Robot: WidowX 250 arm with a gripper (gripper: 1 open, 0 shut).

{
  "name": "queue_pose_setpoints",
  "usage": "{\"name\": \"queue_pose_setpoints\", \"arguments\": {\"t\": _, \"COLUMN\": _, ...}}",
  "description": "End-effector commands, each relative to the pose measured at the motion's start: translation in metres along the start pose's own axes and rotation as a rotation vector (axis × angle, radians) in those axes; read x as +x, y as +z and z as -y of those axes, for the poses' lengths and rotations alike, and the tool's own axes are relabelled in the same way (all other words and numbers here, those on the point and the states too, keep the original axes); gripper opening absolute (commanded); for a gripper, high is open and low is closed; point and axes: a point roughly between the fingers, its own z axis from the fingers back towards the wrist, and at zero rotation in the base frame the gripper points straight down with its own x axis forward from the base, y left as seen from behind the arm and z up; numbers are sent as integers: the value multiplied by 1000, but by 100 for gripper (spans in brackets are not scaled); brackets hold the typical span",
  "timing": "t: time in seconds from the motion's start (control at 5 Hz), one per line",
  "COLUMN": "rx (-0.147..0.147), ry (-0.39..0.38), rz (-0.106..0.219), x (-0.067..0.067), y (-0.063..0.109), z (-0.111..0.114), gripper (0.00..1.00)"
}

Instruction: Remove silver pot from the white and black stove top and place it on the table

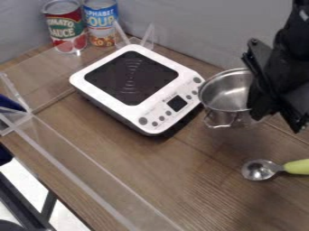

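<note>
The silver pot point(227, 99) hangs tilted in the air just right of the stove top point(135, 87), clear of the brown table point(145, 180). My black gripper point(259, 101) comes down from the upper right and is shut on the pot's right-hand rim. The fingertips themselves are hidden behind the pot and the arm. The stove's black glass top with its rings lies bare. Its button panel point(173, 106) faces the pot.
Two labelled cans point(82, 24) stand at the back left behind the stove. A spoon point(276, 169) with a yellow-green handle lies on the wood at the right, below the pot. Clear plastic walls point(49, 117) run along the left and front.
</note>
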Motion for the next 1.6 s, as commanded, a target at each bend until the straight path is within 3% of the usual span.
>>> {"name": "queue_pose_setpoints", "arguments": {"t": 0.0, "rx": 32, "ry": -11, "rz": 55, "x": 11, "y": 4, "z": -2, "gripper": 0}}
{"name": "queue_pose_setpoints", "arguments": {"t": 0.8, "rx": 69, "ry": -27, "rz": 65, "x": 9, "y": -32, "z": 5, "gripper": 0}}
{"name": "queue_pose_setpoints", "arguments": {"t": 1.4, "rx": 112, "ry": -39, "rz": 62, "x": 8, "y": -22, "z": -7, "gripper": 0}}
